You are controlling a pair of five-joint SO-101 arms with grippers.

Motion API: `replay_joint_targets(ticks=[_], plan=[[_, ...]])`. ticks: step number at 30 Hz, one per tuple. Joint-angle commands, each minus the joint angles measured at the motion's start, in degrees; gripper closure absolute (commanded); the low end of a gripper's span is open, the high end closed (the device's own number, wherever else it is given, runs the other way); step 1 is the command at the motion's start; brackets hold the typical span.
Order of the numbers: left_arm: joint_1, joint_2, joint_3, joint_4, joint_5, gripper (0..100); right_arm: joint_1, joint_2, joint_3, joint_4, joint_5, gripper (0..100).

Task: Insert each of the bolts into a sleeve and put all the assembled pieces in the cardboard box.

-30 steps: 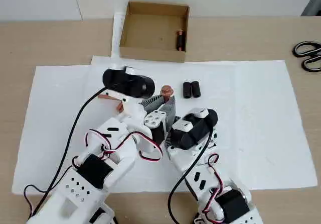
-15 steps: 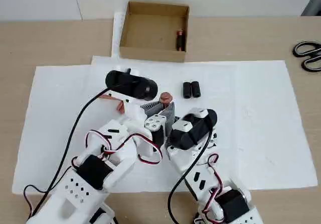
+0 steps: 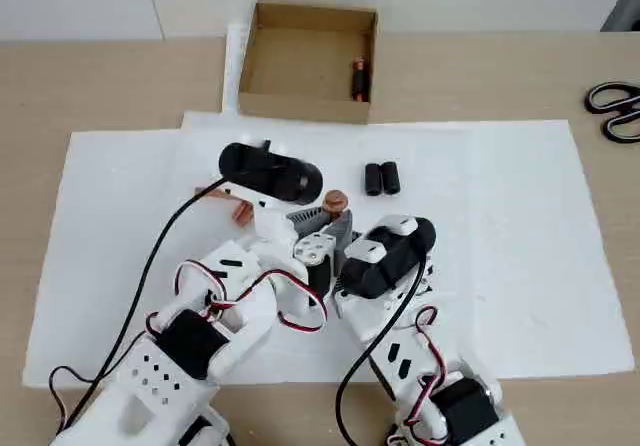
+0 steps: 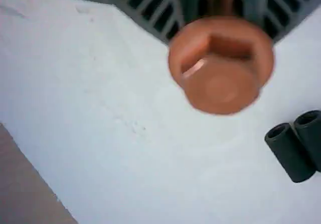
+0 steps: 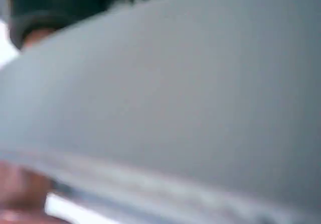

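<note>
We see two white plastic arms, the left arm [image 3: 215,311] and the right arm [image 3: 400,361], each with black servo motors [image 3: 270,170], a black cable [image 3: 150,266] and thin red, white and black wires [image 3: 300,311], plus grey slatted fingers [image 4: 140,0] on the left gripper [image 3: 328,214].

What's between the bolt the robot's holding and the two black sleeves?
Just bare white paper between the bolt and sleeves, as the left wrist view shows.

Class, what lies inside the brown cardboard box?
In the brown cardboard box, one black sleeve with a copper bolt end lies by a side wall. Floor behind the near wall is covered.
</note>
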Motion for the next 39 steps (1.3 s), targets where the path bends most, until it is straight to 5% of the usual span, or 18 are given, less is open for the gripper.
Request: replay_joint_targets(ticks=[1,12,23,32,39], plan=[[0.4,-0.7,0.2,-0.1,-1.1,100,0.0,-0.4,-0.5,-1.6,-0.5,99.5],[0.4,-0.8,0.8,1.3,-1.1,99,0.0,-0.4,-0.5,-1.5,-0.5,99.5],[0.1,-1.1,0.7,3.6,0.0,89,0.0,-0.4,-0.5,-1.5,-0.5,99.5],[-4.9,-1.1,-5.1,14.8,-0.4,88,0.0,-0.4,-0.5,-1.4,-0.5,99.5],[-9.1,-1.1,-10.9,20.7,-2.1,79,0.0,-0.4,-0.5,-1.3,-0.5,99.5]])
